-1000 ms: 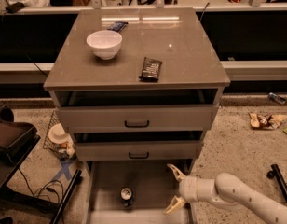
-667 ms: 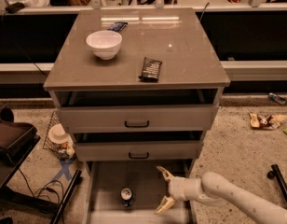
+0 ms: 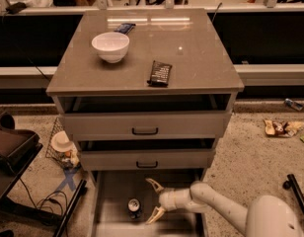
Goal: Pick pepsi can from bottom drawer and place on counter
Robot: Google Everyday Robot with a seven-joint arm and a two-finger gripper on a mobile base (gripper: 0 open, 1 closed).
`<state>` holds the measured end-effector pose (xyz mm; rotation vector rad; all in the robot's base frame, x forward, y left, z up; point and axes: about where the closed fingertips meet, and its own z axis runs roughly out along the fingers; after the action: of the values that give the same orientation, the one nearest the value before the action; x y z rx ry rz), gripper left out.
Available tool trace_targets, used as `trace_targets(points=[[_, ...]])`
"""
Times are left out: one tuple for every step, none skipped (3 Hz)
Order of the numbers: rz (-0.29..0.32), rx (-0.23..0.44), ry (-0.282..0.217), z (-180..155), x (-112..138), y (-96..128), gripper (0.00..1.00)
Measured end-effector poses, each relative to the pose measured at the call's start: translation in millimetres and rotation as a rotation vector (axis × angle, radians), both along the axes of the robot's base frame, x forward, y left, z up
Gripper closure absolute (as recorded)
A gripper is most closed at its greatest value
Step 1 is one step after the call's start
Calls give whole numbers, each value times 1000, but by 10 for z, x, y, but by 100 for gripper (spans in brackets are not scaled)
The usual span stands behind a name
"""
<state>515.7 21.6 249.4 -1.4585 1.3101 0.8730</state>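
Observation:
The pepsi can (image 3: 134,208) stands upright on the floor of the open bottom drawer (image 3: 112,191), silver top facing up. My gripper (image 3: 153,200) is inside the drawer just right of the can, its two pale fingers spread open toward it, not touching it. The arm (image 3: 221,209) reaches in from the lower right. The counter (image 3: 191,58) above is a glossy grey-brown top.
On the counter stand a white bowl (image 3: 110,46), a flat black snack packet (image 3: 159,73) and a dark packet (image 3: 124,28) at the back. Two upper drawers (image 3: 144,125) are pulled partly out. A chair base (image 3: 14,152) and cables lie left; wrappers (image 3: 280,127) right.
My gripper has moved left across the bottom drawer toward the can, from the drawer's right side to just beside it. The can has not moved.

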Motion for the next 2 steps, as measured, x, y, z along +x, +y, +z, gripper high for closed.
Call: trace_targets(points=[[32, 48, -14, -252, 91, 228, 0], [63, 64, -5, -411, 101, 402, 0]])
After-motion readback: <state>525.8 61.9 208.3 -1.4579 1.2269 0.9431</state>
